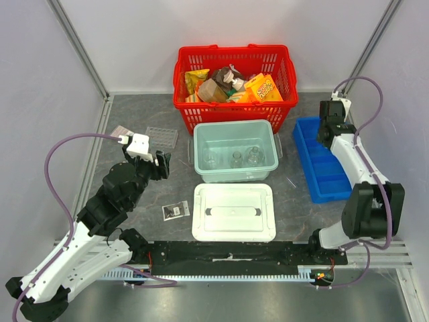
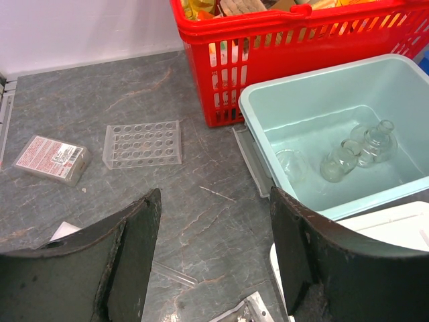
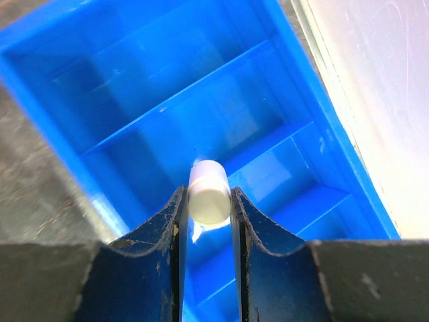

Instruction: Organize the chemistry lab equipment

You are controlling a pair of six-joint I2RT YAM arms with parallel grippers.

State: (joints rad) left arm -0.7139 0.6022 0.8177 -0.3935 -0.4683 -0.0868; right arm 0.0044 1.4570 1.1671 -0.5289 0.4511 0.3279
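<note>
Partly done, I judge — glass flasks (image 2: pixel 355 151) sit in the teal bin (image 2: pixel 315 107), and the right gripper (image 3: pixel 208 199) pinches a white vial (image 3: pixel 208 188) over the blue tray (image 3: pixel 100 74). The left gripper (image 2: pixel 214 201) hangs spread; well plate (image 2: pixel 143 143) and packet (image 1: pixel 175 211) lie unsorted.

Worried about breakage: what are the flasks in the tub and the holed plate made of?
The flasks look like clear glass, see-through with bright glints, though plastic is possible. The plate looks like thin, clear moulded plastic with rows of round wells.

Bright even overhead light; soft shadows; right hand (image 3: pixel 209 194) slightly blurred up close.
</note>
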